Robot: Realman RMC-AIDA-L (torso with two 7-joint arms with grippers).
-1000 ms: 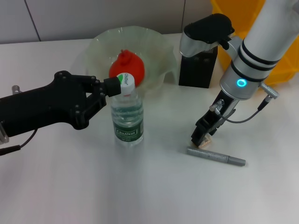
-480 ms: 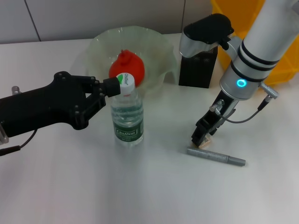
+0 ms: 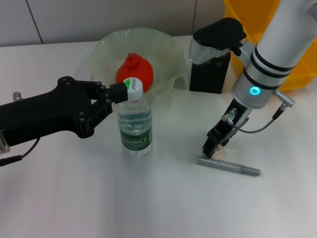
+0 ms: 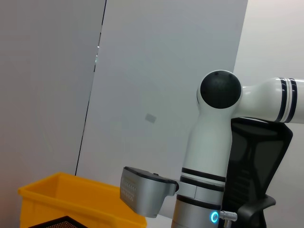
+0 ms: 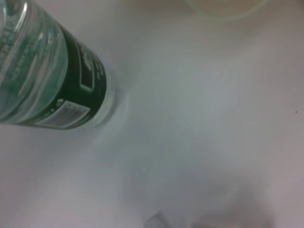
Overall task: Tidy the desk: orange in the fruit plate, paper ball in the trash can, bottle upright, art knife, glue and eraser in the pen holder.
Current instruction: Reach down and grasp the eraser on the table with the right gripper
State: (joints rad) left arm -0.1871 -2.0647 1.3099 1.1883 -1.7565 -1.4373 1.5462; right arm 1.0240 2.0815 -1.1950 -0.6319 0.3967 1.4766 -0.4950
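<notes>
The bottle (image 3: 134,121) stands upright mid-table, also seen in the right wrist view as the bottle (image 5: 52,80). My left gripper (image 3: 120,92) is shut at its white cap. The orange (image 3: 134,70) lies in the fruit plate (image 3: 166,42). My right gripper (image 3: 213,147) points down at the table with the tan eraser (image 3: 217,153) at its fingertips. The grey art knife (image 3: 229,167) lies just in front of it. The pen holder (image 3: 210,72) stands behind, beside the yellow trash can (image 3: 302,74). Paper ball and glue are out of view.
The left wrist view shows the trash can (image 4: 61,199), a corner of the black mesh pen holder (image 4: 64,222) and my right arm (image 4: 213,156) against a grey wall. A small metal part (image 3: 17,94) of my left arm shows at the far left.
The right arm's upper links have shifted slightly to the left; its gripper stays at the eraser. The left arm and bottle have not moved.
</notes>
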